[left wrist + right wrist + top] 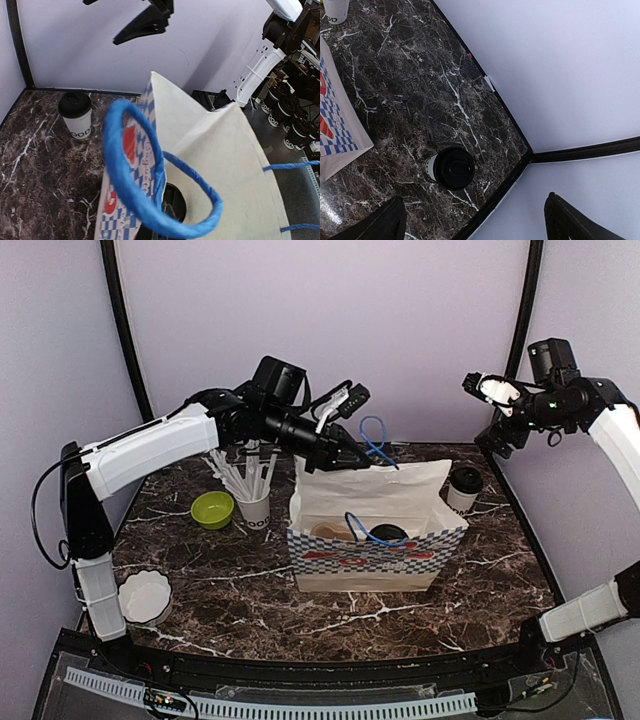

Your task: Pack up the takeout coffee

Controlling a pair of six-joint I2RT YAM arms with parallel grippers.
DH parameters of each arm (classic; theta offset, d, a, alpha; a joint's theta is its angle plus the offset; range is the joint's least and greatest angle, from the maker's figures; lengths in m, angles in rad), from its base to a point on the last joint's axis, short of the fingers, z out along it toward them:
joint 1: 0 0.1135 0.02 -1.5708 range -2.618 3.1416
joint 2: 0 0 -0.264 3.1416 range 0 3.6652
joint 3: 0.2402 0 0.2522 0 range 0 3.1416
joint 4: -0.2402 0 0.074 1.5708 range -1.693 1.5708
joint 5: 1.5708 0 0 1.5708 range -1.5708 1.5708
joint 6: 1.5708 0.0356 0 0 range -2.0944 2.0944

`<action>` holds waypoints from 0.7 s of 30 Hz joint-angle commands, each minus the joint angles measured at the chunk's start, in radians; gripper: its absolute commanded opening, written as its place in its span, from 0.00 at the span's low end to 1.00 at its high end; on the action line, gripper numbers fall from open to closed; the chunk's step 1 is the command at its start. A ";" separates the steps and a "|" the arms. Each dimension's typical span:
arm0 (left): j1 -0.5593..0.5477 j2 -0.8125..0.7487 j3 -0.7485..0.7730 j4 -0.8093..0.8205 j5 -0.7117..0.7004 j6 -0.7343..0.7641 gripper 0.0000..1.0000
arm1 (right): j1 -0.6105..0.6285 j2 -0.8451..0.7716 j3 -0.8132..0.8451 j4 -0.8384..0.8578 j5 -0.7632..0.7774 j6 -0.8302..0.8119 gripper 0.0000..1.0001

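Coffee cup (76, 116) lettering beyond closed left fingers (145, 25), lid top (452, 167) beyond spread right fingers (380, 222).

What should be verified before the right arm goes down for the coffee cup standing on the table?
1. Is the right gripper open? Ok: its fingers are wide apart and hold nothing.
2. Is the cup on the table upright and lidded? Ok: it stands just right of the bag.
3. Is that cup under the right gripper? Ok: the wrist view shows it between the fingers, well below.
4. Is the bag mouth open? Ok.
5. Is there free room beside the cup already in the bag? Cannot tell.
6. Is the left gripper holding the bag open? Cannot tell: it is at the rear edge by the blue handle, fingers closed.
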 commanded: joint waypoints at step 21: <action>-0.237 -0.401 -0.490 0.295 -0.081 -0.175 0.01 | -0.003 0.035 -0.080 0.036 0.027 0.018 0.98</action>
